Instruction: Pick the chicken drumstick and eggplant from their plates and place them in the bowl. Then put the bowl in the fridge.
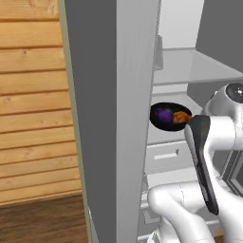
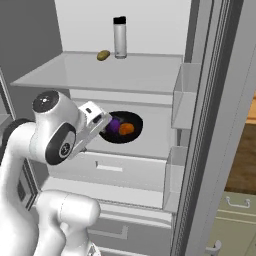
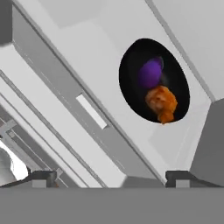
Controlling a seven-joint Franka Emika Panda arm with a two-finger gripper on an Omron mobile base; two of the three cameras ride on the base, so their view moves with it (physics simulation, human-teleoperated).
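— Two foods, the eggplant [image 3: 151, 72] and the chicken drumstick [image 3: 162, 102], lie side by side in the bowl [image 3: 131, 94], and the bowl sits on a white shelf [image 2: 155, 132] inside the fridge [image 1: 102, 118]. So we judge the last step to be as good as done.

— Where is all that from our gripper [image 3: 111, 177]?

— Ahead of it and a little up, well apart from the fingertips [image 3: 41, 176]. The bowl stands free on the shelf, with a drawer front [image 2: 107, 170] below it.

— And do we have hold of anything?

— No. Our gripper is spread about as wide as it goes, and nothing sits between the fingertips or touches them. From the right base camera, the hand [image 2: 92, 120] hangs just beside the bowl's near edge.

— What does the next move call for?

— We would draw the arm straight back out of the fridge, keeping clear of the door bins [image 2: 182, 100] and the upper shelf that carries a bottle [image 2: 120, 37]. Whether the door needs closing, the task does not say.
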